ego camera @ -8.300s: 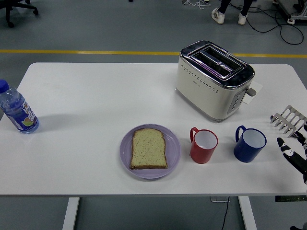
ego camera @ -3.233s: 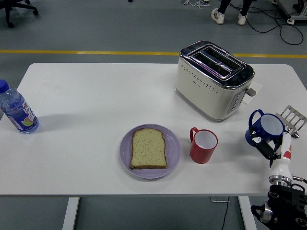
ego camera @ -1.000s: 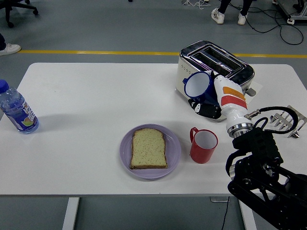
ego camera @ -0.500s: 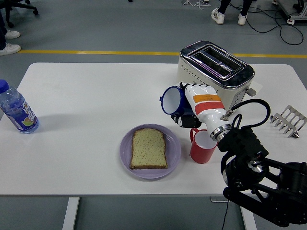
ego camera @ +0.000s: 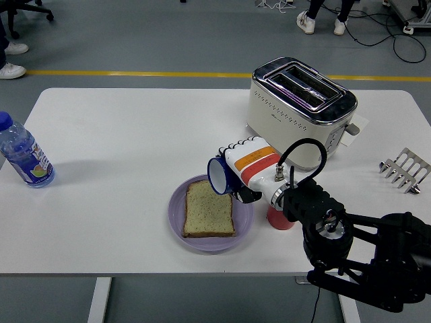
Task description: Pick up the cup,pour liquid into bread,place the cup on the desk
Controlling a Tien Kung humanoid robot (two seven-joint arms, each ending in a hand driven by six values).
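Two cups: blue cup point(ego camera: 219, 175), red cup point(ego camera: 277, 218); one bread slice point(ego camera: 208, 209), plate point(ego camera: 177, 217), toaster point(ego camera: 300, 108), bottle point(ego camera: 24, 153), rack point(ego camera: 404, 169).

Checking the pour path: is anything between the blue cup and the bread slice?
Nothing visible. The right robot hand holds the blue cup tipped, mouth facing left, at the bread slice's right edge on the purple plate.

The blue cup point(ego camera: 219, 176) is tipped sideways above the bread slice point(ego camera: 209, 209) on its purple plate point(ego camera: 244, 217).

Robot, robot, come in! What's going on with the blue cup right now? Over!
Right robot hand shut on blue cup. Cup tipped sideways, mouth facing the bread on the purple plate. Left arm unseen. Nothing in the way.
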